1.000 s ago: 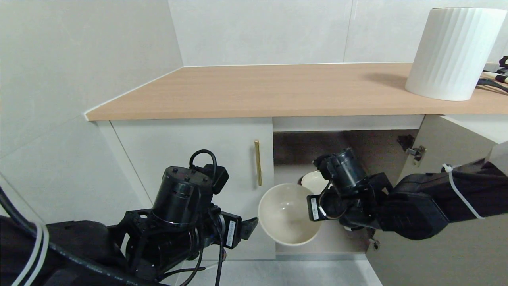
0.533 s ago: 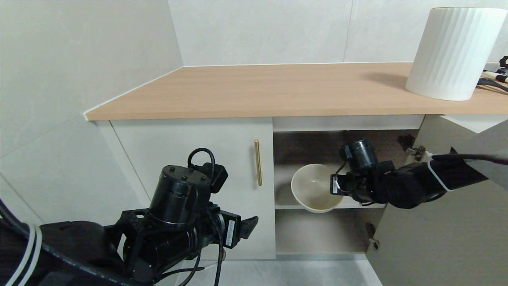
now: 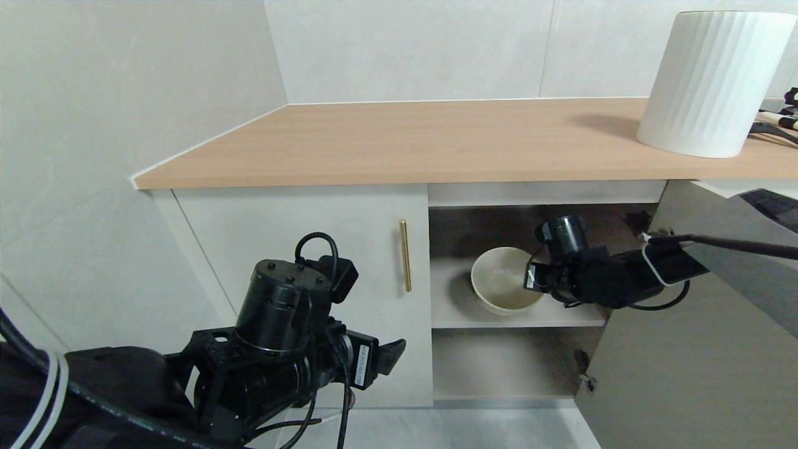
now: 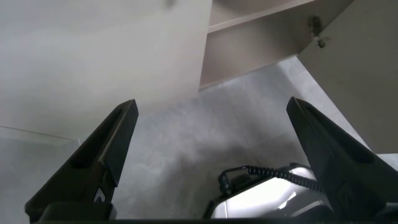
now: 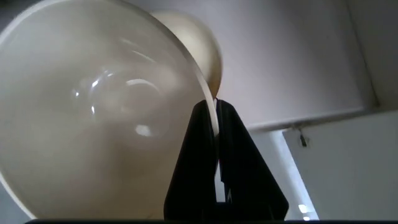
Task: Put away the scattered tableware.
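The cream bowl (image 3: pixel 500 285) is inside the open cupboard, tilted with its mouth turned outward, low over the middle shelf (image 3: pixel 461 319); whether its base touches the shelf cannot be told. The right gripper (image 3: pixel 530 284) has it by the rim, fingers (image 5: pixel 214 134) closed to a thin pinch across the wall of the bowl. The right wrist view shows a second, smaller bowl (image 5: pixel 200 45) just behind it, farther in on the shelf.

The step in hand looks like the set-down. The next move calls for levelling the bowl, lowering it until it rests stacked in the smaller bowl, then parting the fingers and drawing straight out past the open door (image 3: pixel 654 374).

The left gripper (image 4: pixel 211 162) hangs low in front of the closed door (image 3: pixel 299 231) near its brass handle (image 3: pixel 404 255), spread wide and holding nothing. On the table (image 3: pixel 405 137) above stands a white ribbed container (image 3: pixel 711 81).

Small white stickers sit on both wrists, but nothing on them can be read.
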Robot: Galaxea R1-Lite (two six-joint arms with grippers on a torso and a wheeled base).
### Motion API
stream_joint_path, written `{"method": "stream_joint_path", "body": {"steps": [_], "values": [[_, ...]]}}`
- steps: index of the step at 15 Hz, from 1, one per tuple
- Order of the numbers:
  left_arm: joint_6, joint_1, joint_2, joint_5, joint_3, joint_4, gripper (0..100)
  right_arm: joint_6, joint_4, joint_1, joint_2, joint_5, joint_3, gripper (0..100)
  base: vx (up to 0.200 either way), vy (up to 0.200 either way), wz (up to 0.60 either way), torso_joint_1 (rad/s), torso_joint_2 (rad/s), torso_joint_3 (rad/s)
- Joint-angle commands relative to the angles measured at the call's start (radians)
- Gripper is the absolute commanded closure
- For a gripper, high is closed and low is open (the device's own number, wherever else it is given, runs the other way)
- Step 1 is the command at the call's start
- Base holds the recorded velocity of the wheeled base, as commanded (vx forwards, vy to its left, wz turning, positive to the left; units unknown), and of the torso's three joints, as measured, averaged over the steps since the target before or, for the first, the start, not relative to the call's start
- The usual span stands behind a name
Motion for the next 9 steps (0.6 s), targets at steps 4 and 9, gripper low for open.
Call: {"method": "stream_joint_path", "body": {"steps": [4, 9], "values": [[0.000, 0.000, 0.005, 0.000, 0.000, -0.002, 0, 0.058, -0.001, -0.036, 0.126, 0.004, -0.107, 100, 0.000, 0.000, 0.00, 0.000, 0.00, 0.000], [0.000, 0.000, 0.005, 0.002, -0.002, -0.004, 0, 0.079, 0.001, -0.042, 0.160, 0.010, -0.171, 100, 0.000, 0.000, 0.00, 0.000, 0.00, 0.000]]}}
